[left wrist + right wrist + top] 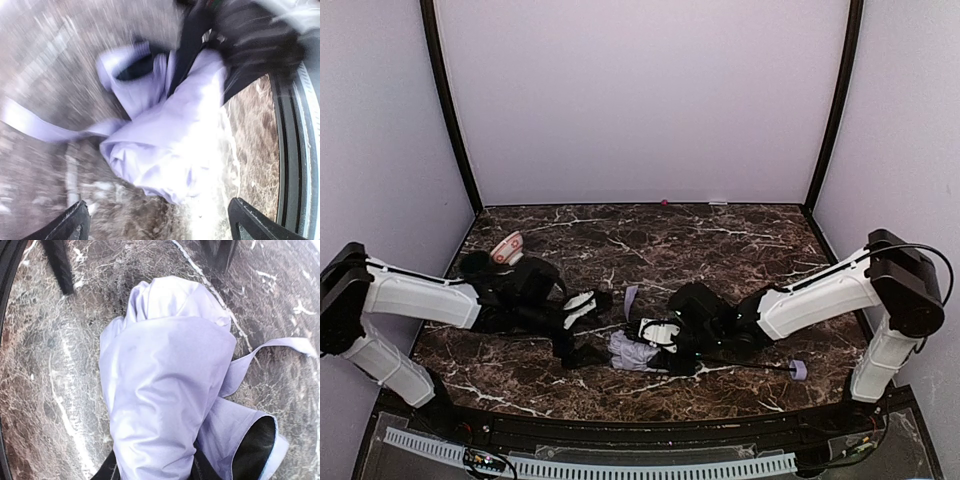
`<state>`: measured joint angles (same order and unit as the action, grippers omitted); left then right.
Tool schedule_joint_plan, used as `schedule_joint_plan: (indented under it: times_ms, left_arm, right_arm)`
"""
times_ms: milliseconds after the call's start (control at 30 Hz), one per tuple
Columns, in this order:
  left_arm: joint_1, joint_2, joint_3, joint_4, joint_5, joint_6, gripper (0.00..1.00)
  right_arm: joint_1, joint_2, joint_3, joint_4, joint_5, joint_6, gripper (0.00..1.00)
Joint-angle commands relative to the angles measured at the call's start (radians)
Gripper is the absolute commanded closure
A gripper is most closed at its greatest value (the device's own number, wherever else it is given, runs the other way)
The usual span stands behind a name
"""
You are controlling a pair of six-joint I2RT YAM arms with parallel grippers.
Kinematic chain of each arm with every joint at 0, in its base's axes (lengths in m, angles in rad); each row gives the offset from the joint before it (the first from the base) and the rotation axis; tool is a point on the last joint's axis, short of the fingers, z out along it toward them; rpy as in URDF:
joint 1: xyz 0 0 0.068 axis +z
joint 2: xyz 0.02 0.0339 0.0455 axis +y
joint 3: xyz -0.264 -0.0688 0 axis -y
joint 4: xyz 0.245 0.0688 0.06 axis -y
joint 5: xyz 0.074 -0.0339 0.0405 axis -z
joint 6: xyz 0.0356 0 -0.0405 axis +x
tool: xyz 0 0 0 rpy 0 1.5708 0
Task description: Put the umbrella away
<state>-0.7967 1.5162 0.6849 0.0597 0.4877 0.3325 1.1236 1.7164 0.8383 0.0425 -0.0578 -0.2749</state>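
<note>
Umbrella: folded down and lying on the marble table, near its front edge, between the two arm tips.
Canopy: a crumpled lavender roll. The right wrist view shows its folds sharply, with a patch of black underside turned out at one end.
Strap: loose, trailing flat across the marble away from the roll. From above it reads as a short pale strip just behind the bundle.
Shaft: shown by the top view alone, a thin black line running right from under the right arm to the knob, which rests on the table near that arm's base.
Right gripper: its two fingers press against either side of the canopy roll, clamped on the fabric. They show only at the bottom edge of its own camera.
Left gripper: fingers spread wide at the lower corners of its own camera, nothing between them. The canopy lies just ahead, and this view is badly blurred.
Cross-views: the right wrist camera catches the left fingers as two dark bars beyond the roll, clear of it. The left wrist camera shows the right gripper as a dark mass over the fabric's far end.
Bowl: red-patterned, at the table's back left, well apart from the umbrella, and seen from above only.
</note>
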Motion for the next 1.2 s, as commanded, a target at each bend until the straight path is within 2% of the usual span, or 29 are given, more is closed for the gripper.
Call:
schedule_joint_plan:
  times_ms: [0,133,300,467,667,833,933,1067,1100,1167]
  left_arm:
    - [-0.008,-0.207,-0.167,0.372,-0.090,0.023,0.01]
    - [-0.076,-0.252,-0.214,0.377,-0.141,0.181,0.05]
    - [-0.203,-0.166,-0.169,0.252,-0.265,0.385,0.06]
    - [-0.257,-0.052,-0.105,0.183,-0.336,0.470,0.05]
    - [-0.295,0.092,-0.019,0.126,-0.491,0.506,0.05]
    - [-0.311,0.170,0.028,0.058,-0.525,0.515,0.07]
    - [-0.312,0.219,0.056,-0.012,-0.539,0.507,0.14]
    - [-0.312,0.252,0.090,-0.128,-0.526,0.483,0.27]
    - [-0.312,0.249,0.091,-0.145,-0.495,0.483,0.33]
    - [-0.312,0.245,0.092,-0.175,-0.443,0.482,0.52]
  right_arm:
    - [-0.064,0.098,0.043,-0.251,-0.234,0.102,0.82]
    - [-0.133,0.201,0.129,-0.377,-0.405,0.140,0.82]
    - [-0.182,0.294,0.198,-0.472,-0.563,0.164,0.81]
    - [-0.182,0.346,0.244,-0.488,-0.614,0.174,0.79]
    - [-0.187,0.374,0.269,-0.460,-0.663,0.200,0.79]
    - [-0.201,0.374,0.276,-0.446,-0.693,0.210,0.79]
    - [-0.210,0.366,0.281,-0.434,-0.707,0.219,0.75]
    - [-0.246,0.315,0.272,-0.402,-0.714,0.253,0.63]
    - [-0.257,0.292,0.270,-0.397,-0.713,0.258,0.58]
    - [-0.276,0.240,0.270,-0.394,-0.718,0.259,0.52]
